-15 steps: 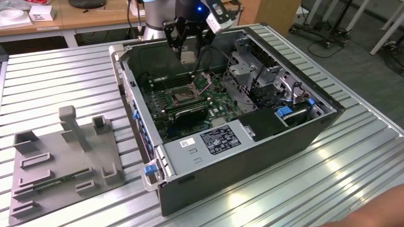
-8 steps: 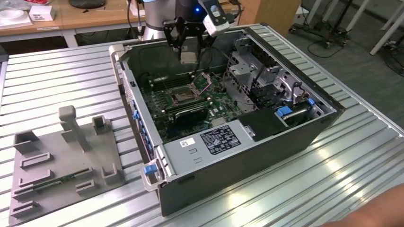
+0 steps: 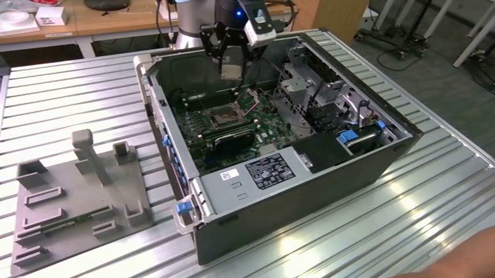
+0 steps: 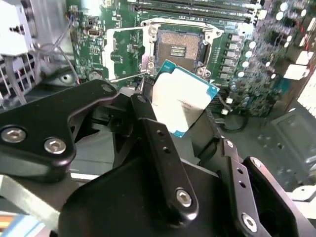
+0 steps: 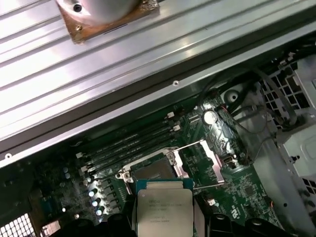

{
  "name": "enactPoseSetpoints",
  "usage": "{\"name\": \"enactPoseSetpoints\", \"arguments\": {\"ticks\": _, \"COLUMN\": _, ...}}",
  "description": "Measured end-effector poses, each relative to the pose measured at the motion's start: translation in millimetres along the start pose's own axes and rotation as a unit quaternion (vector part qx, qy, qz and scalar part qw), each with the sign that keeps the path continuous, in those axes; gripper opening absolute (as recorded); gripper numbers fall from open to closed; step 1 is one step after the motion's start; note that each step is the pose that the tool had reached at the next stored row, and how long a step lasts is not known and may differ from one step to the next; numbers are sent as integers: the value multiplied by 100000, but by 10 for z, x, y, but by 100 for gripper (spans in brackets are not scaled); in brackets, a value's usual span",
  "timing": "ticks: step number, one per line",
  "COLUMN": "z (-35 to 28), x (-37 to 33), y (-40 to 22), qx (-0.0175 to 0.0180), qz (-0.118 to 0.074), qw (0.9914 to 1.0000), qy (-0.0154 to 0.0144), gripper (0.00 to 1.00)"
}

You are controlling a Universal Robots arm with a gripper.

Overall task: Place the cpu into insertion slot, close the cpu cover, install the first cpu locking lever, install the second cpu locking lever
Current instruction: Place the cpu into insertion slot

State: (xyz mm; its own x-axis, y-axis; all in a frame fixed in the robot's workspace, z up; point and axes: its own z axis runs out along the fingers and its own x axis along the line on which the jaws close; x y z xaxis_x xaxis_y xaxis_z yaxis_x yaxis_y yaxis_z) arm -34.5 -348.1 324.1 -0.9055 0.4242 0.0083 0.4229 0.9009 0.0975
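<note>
You have the cpu (image 3: 230, 70) pinched by two opposite edges between the fingers of the gripper (image 3: 229, 58), hanging in the air inside the open computer case (image 3: 309, 194) and touching nothing else. In the exterior view the insertion slot (image 3: 219, 120) lies on the green circuit board (image 3: 267, 124) at about six o'clock from the cpu, well below it, with its dark centre bare. The cpu cover (image 3: 249, 101) stands swung open just beside the slot, at roughly one o'clock from it. In the second wrist view the cpu (image 4: 182, 98) sits between the black fingers (image 4: 148, 118), with the uncovered slot (image 4: 178, 49) beyond it on the board. In the first wrist view the long black memory slots (image 5: 129, 140) run alongside the slot. The case lies on its side on a ribbed metal table (image 3: 433, 191), and a grey fixture plate (image 3: 77, 197) rests at about eight o'clock from the case, apart from it.
</note>
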Motion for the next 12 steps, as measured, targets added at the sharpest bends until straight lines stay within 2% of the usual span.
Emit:
{"name": "enactPoseSetpoints", "arguments": {"ticks": 3, "z": 8, "x": 0, "y": -1, "qx": -24, "qz": 2741, "qw": 99962, "qy": -270, "gripper": 54}}
{"name": "enactPoseSetpoints", "arguments": {"ticks": 6, "z": 17, "x": 0, "y": -2, "qx": -48, "qz": 5416, "qw": 99852, "qy": -533, "gripper": 54}}
{"name": "enactPoseSetpoints", "arguments": {"ticks": 9, "z": 24, "x": 0, "y": -2, "qx": -73, "qz": 8178, "qw": 99662, "qy": -805, "gripper": 54}}
{"name": "enactPoseSetpoints", "arguments": {"ticks": 12, "z": 30, "x": 0, "y": -3, "qx": -98, "qz": 10791, "qw": 99410, "qy": -1059, "gripper": 54}}
